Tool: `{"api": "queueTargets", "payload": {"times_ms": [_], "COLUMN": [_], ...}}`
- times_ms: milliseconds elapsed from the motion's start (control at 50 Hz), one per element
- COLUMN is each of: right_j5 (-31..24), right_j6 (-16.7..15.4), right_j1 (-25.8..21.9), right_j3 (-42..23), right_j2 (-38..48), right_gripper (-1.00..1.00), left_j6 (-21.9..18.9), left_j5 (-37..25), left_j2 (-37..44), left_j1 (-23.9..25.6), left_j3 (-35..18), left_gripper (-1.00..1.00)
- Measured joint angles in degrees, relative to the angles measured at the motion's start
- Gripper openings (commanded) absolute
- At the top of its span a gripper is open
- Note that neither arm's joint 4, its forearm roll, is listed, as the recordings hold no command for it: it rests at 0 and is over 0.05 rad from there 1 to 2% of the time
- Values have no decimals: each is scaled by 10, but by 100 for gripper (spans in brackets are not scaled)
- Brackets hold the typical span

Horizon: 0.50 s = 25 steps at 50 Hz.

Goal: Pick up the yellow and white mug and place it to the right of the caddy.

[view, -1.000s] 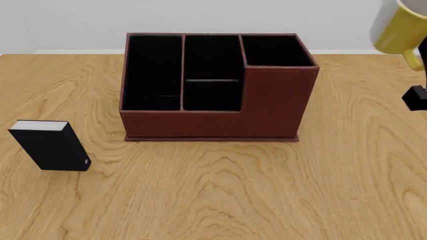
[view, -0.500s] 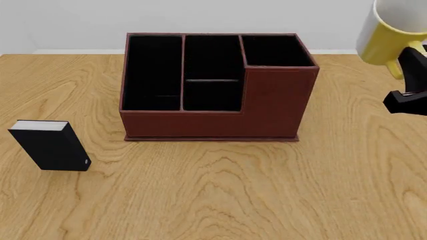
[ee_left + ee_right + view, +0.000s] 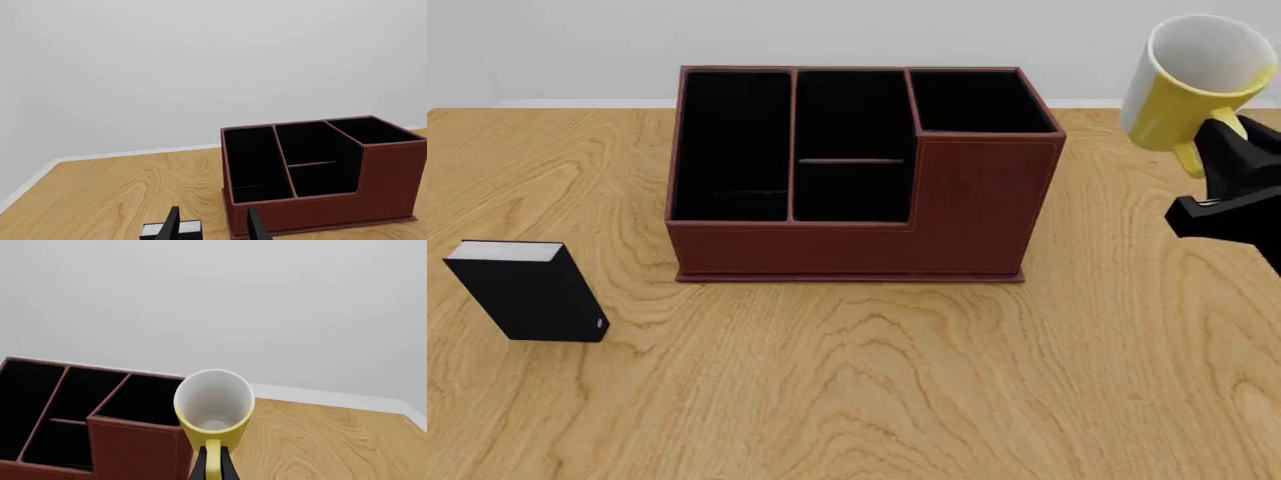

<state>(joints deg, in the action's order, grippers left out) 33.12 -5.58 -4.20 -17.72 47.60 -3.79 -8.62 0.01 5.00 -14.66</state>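
Yellow and white mug (image 3: 1198,80): yellow outside, white inside, tilted; right gripper (image 3: 212,467) pinching its loop handle.

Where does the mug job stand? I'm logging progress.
Done: the yellow and white mug is picked up, with the right gripper clamped on its handle. In hand: it hangs in the air to the right of the caddy. Left: lowering it onto the table there and letting go.
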Motion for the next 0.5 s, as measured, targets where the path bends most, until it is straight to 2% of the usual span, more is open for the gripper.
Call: {"api": "queueTargets", "payload": {"times_ms": [500], "right_j5": [48], "right_j6": [8], "right_j1": [3], "right_j3": [23], "right_j2": [44], "right_gripper": [-100], "left_j6": [-2], "left_j5": [0], "left_j2": [0], "left_j1": [1], "left_j3": [0], "left_gripper": [100]}}
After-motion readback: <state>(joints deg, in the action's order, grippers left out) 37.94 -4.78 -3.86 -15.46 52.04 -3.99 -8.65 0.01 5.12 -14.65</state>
